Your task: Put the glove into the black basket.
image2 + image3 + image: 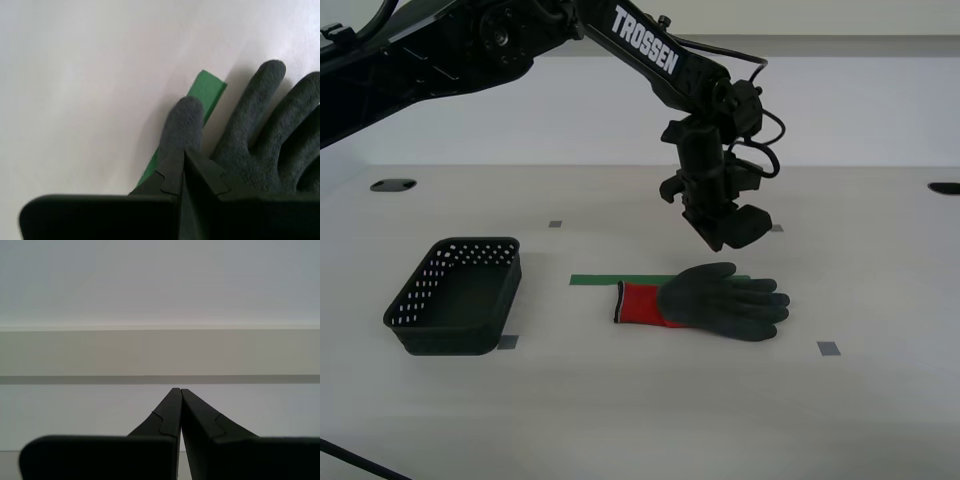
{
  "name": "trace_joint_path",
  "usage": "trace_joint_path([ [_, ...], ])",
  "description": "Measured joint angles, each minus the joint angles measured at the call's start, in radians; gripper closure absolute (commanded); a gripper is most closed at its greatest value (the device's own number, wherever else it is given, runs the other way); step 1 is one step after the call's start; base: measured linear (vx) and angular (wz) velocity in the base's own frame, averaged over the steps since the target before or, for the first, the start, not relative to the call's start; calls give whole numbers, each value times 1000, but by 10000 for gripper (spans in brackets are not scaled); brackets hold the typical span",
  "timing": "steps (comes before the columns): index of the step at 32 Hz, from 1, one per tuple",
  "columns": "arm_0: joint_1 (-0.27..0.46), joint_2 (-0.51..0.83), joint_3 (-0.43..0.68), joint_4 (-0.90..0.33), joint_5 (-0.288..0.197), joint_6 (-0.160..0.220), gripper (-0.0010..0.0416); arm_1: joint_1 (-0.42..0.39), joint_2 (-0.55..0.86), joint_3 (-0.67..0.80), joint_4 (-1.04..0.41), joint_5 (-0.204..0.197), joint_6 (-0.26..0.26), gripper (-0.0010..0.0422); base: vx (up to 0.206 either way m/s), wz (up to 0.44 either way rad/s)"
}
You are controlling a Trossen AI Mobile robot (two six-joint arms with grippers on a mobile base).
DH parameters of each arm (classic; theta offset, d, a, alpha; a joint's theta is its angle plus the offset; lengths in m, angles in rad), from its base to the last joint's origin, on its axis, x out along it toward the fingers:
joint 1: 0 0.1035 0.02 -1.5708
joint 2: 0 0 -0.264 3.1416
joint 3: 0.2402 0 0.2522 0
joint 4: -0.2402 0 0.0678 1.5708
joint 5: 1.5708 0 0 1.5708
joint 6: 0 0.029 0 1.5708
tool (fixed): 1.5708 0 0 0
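White table [650, 420] holds the glove [705, 300] lengthwise, fingers toward the exterior view's right.

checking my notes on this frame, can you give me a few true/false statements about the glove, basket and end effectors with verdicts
1. The glove lies flat on the table, outside the black basket. True.
2. My second gripper has its end effector clamped on the glove. False: it hovers above the glove, shut on nothing.
3. The basket holds a glove. False: it looks empty.
4. A green tape strip lies beside the glove's cuff. True.
5. My first gripper is open. False: its jaws are together, facing a wall.
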Motion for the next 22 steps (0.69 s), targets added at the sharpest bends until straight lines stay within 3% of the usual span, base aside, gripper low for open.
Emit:
trace_joint_path([
  [4, 0, 0, 0, 0, 0, 0, 405, 0, 0, -8, 1, 0, 0, 359, 0, 0],
  [10, 0, 0, 0, 0, 0, 0, 405, 0, 0, -13, -6, 0, -6, 234, 0, 0],
  [14, 0, 0, 0, 0, 0, 0, 405, -1, -2, -33, -18, 0, -44, 177, 0, 0],
  [16, 0, 0, 0, 0, 0, 0, 405, -1, 2, -47, -14, 0, -46, 176, 0, 0],
  [19, -1, 0, 0, 0, 0, 0, 405, -1, 2, -97, 6, -57, -47, 192, 0, 0],
  [22, -1, 0, 0, -1, 0, 0, 405, -1, 0, -122, 17, -60, -47, 210, 0, 0],
])
